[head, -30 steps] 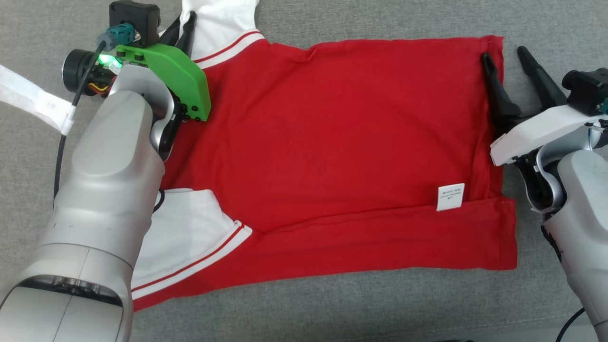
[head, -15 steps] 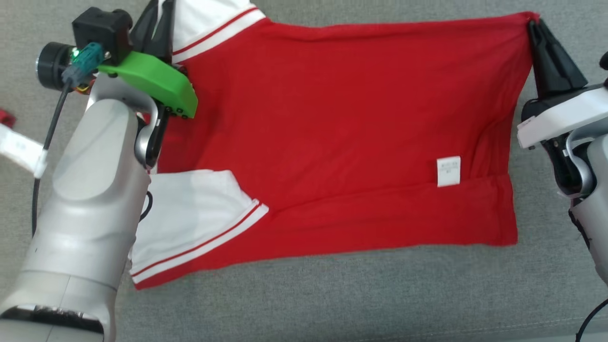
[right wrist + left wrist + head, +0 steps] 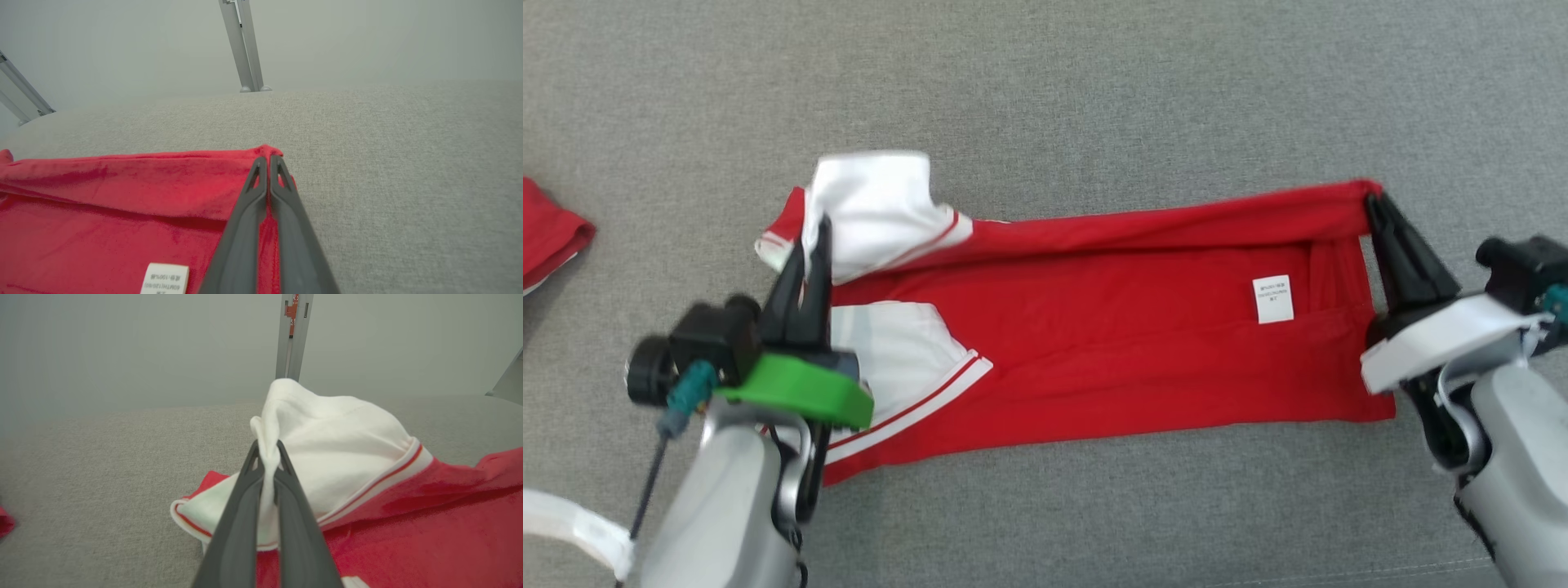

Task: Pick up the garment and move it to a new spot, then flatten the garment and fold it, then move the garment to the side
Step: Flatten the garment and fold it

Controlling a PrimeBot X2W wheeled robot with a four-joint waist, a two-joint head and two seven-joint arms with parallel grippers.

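Observation:
The garment (image 3: 1111,343) is a red shirt with white sleeves, spread across the grey padded surface (image 3: 1045,98). My left gripper (image 3: 814,233) is shut on the far white sleeve (image 3: 874,204), which bunches up between its fingertips in the left wrist view (image 3: 267,447). At the other end my right gripper (image 3: 1374,200) is shut on the far red hem corner, seen pinched in the right wrist view (image 3: 268,159). The far edge hangs raised between the two grippers, doubled over the lower layer. A white label (image 3: 1272,299) faces up near the hem.
Another red cloth (image 3: 547,237) lies at the far left edge. A white strap (image 3: 572,531) and cable run along my left forearm. Metal posts (image 3: 245,45) stand past the far end of the surface. Bare grey surface lies beyond the garment.
My right gripper has shut on the hem corner. Both grippers have lifted the far edge and drawn it toward the near side, narrowing the shirt. The camera has also shifted.

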